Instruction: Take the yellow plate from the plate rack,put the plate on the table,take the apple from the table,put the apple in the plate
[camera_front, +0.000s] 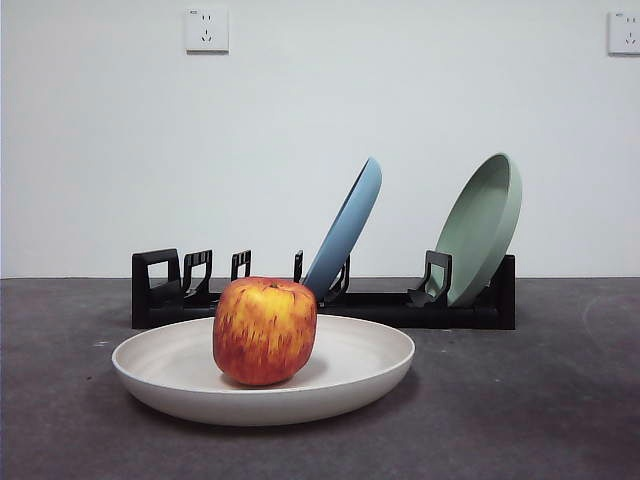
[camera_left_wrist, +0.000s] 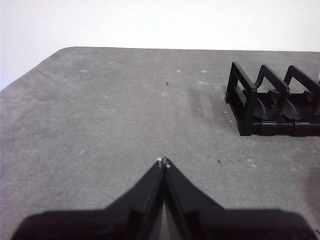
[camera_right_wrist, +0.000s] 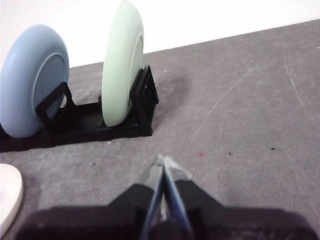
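Nearest in the front view lies one yellow plate (camera_front: 340, 375), flat on the surface (camera_front: 520, 400), its pale rim turned up all round. One apple (camera_front: 265, 330) sits inside it, upright, near the plate's middle, red with yellow-orange streaks.

Behind the plate stands one plate rack (camera_front: 390, 305), long, low and black, running across the surface. Two plates stand in it: a blue plate (camera_front: 345, 235) near the middle and a sage-green plate (camera_front: 480, 230) at the right end, both leaning to the right. The slots at the left end of the rack hold nothing.

There are two pincers, and neither appears in the front view. The left pincer (camera_left_wrist: 163, 161) is closed tip to tip, holds nothing, and hangs over bare surface with the blocky loop end of the rack ahead and to one side. The right pincer (camera_right_wrist: 163, 161) is also pressed together and empty. It hovers over the surface in front of the green-plate end of the rack, apart from it, and an edge of the yellow plate shows at the corner of its wrist view.

The surface is dark grey, matte and slightly rough, with small pale specks. Beyond it rises a plain white wall (camera_front: 100, 150) carrying two white sockets (camera_front: 206, 30), one to the left and one at the far right.
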